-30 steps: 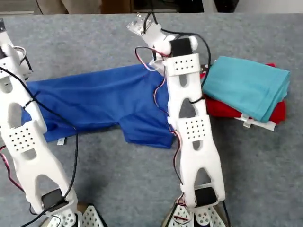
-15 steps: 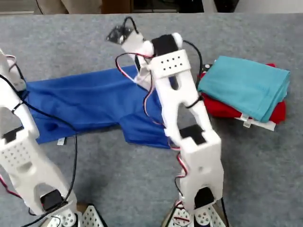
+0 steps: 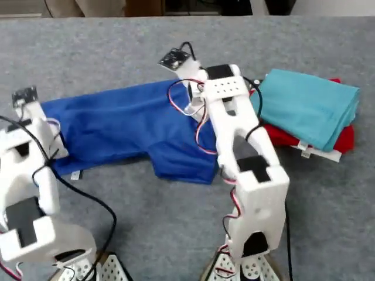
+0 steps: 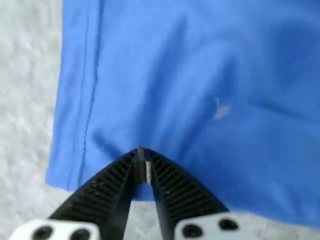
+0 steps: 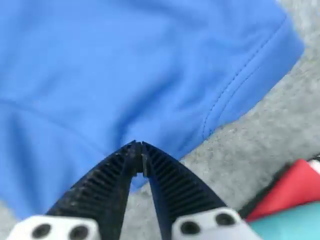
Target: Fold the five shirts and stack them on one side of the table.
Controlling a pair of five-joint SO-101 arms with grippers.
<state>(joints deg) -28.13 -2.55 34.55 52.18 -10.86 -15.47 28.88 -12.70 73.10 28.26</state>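
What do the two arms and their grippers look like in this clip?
The left arm and right arm are white plastic links with black motors and loose black and red wires. The left gripper and right gripper have black ribbed tapered jaws on white bases.

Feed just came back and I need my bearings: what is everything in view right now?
blue shirt: one, blue, spread flat across the middle of the table
teal shirt: one, teal, folded, on top of the stack beside the right arm
red shirt: one, red, folded, under the teal shirt
white cloth edge: one, white, poking out beneath the red shirt; cannot tell what it is
table: one, grey, under everything
left gripper: one, black fingers, shut, over the blue shirt near its hemmed end
right gripper: one, black fingers, shut, over the blue shirt's edge nearest the stack
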